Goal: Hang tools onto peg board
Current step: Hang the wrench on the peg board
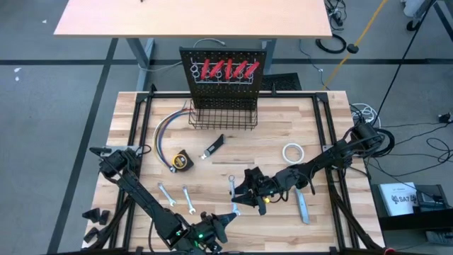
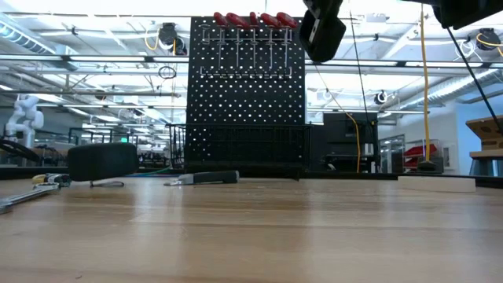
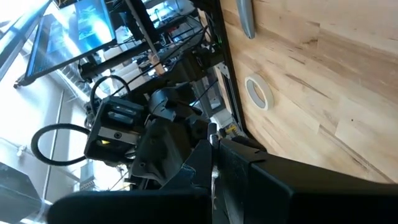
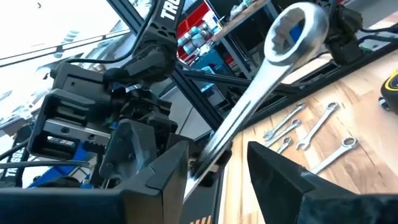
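The peg board (image 1: 225, 78) stands upright at the table's far middle. Red-handled tools (image 1: 226, 69) hang on it, and a wire basket (image 1: 223, 117) sits at its base. Over the near middle of the table a silver wrench (image 4: 261, 93) is in the air with its ring end (image 4: 295, 28) uppermost. My left gripper (image 1: 232, 214) is shut on its lower end. My right gripper (image 4: 217, 155) is open, with one finger on either side of the wrench's shaft. Other wrenches (image 1: 177, 196), a yellow tape measure (image 1: 182, 161), a black-handled knife (image 1: 214, 146), a white tape roll (image 1: 293, 152) and a grey bar (image 1: 303, 207) lie flat on the table. My left gripper pinches the wrench's lower end between its two fingers. That end shows edge-on as a thin silver strip (image 3: 213, 179). The fingers come in about level from the table's near left. The wrench is lifted clear and slants up, ring end toward the far edge.
A bundle of coloured wires (image 1: 166, 134) lies left of the basket. Black frame rails (image 1: 145, 120) run along the table's left and right sides. Several wrenches (image 4: 311, 134) lie on the wood under and beyond the two grippers.
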You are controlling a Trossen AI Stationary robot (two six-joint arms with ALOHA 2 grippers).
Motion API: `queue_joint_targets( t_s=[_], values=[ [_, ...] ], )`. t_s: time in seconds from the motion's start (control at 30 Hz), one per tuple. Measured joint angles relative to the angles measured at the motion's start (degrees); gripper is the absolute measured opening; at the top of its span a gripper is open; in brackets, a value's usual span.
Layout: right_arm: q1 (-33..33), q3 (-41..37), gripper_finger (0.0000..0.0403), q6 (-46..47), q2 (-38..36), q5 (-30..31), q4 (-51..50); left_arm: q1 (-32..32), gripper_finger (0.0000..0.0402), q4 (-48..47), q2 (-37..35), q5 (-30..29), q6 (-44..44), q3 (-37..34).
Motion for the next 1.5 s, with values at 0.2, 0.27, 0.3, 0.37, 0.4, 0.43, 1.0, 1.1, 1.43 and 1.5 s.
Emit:
queue_joint_targets(
  t_s=[0.2,0.27,0.3,0.37,0.4,0.43,1.0,1.1,1.43,1.5],
  values=[
    [0.0,0.0,0.0115,-3.4,0.0,0.1,0.6,0.3,0.0010,0.0,0.0,1.2,-2.2,0.0],
    [0.0,0.0,0.0084,-3.6,0.0,0.1,0.4,0.3,0.0010,0.0,0.0,1.2,-2.9,0.0],
    [0.0,0.0,0.0065,-3.3,0.0,-0.1,0.6,0.3,0.0010,-0.3,0.0,1.2,-2.8,0.0],
    [0.1,0.1,0.0026,-2.7,-0.1,-0.2,1.1,0.3,0.0016,-0.9,0.1,1.7,-2.8,-0.1],
    [0.1,0.1,0.0017,-2.6,-0.2,-0.3,0.9,0.3,0.0024,-0.9,0.2,1.7,-3.5,-0.1],
    [0.1,0.2,0.0015,-2.7,-0.2,-0.5,0.8,0.4,0.0035,-0.9,0.2,1.7,-4.6,-0.1],
    [0.4,0.0,0.0006,-14.5,-3.3,3.6,-7.1,-5.8,0.0148,-14.7,-1.4,-11.7,-55.5,0.0],
    [0.7,-0.1,0.0006,-18.1,-3.0,4.0,-7.5,-5.8,0.0149,-28.0,-5.2,-5.0,-86.7,0.1],
    [0.8,-0.1,0.0006,-28.0,-3.1,3.5,-3.1,-0.8,0.0150,-6.1,-11.7,12.0,-118.9,-19.8],
    [1.0,-0.1,0.0006,-29.2,-3.1,3.5,-3.4,1.4,0.0150,9.9,-11.7,19.2,-112.0,-24.8]
  ],
)
